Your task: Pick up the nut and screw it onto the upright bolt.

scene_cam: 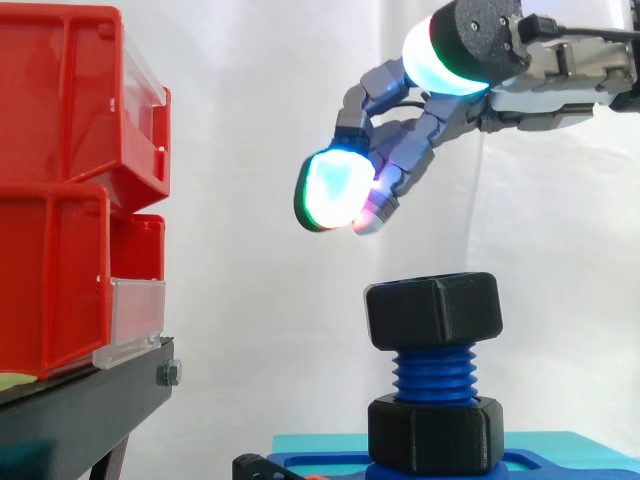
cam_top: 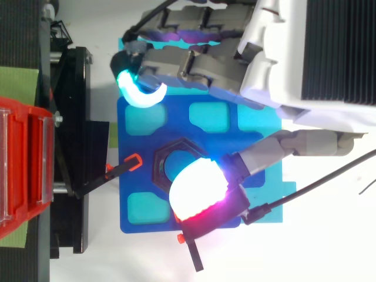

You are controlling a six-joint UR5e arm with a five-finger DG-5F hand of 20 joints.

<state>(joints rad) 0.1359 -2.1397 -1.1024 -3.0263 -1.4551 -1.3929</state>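
Black nut (scene_cam: 433,311) sits on top of the upright blue bolt (scene_cam: 433,373), tilted, with bare threads showing below it. A second black nut (scene_cam: 435,432) sits at the bolt's foot, on the blue base plate (cam_top: 136,150).

Hand (scene_cam: 420,140) hangs above the top nut, clear of it with a gap between. Its fingers are curled and hold nothing. One fingertip (scene_cam: 333,190) glows white with a cyan and green edge and is the lowest part of the hand.

From above, a white and red glowing pad (cam_top: 197,188) covers part of the nut's hexagon.

Red bins (scene_cam: 60,130) are stacked on the black stand (scene_cam: 90,400), well to the left of the bolt.
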